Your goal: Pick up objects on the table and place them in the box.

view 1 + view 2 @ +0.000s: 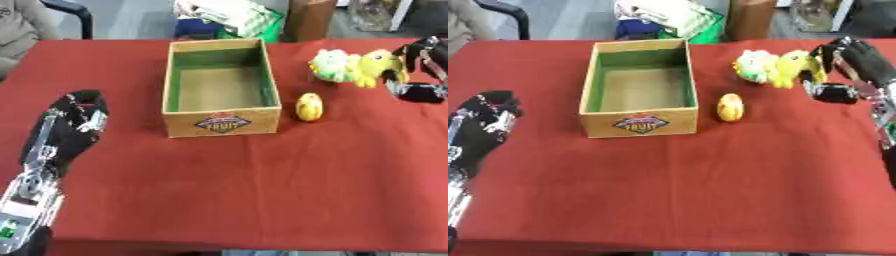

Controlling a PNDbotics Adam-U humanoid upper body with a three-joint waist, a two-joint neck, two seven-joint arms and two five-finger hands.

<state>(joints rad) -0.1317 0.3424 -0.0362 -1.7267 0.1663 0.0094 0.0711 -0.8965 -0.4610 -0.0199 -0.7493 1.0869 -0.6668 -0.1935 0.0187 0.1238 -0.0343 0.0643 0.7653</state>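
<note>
Right hand at the plush toy, box waiting empty.

My right hand (pixel 846 67) holds the yellow-and-green plush toy (pixel 776 66), fingers closed with the thumb tucked low under the toy's yellow end. I judge the step to be carrying it to the box, so I want the fingers over the plush's yellow body and the thumb beneath to stay closed. The small yellow egg-shaped toy (pixel 730 107) lies nearer me than the hand and further toward my left; I must not knock it. The wooden box (pixel 639 122) stands well to the hand's left, nothing inside. My left hand (pixel 77 120) rests far off over the red tablecloth (pixel 262 190), fingers relaxed.
</note>
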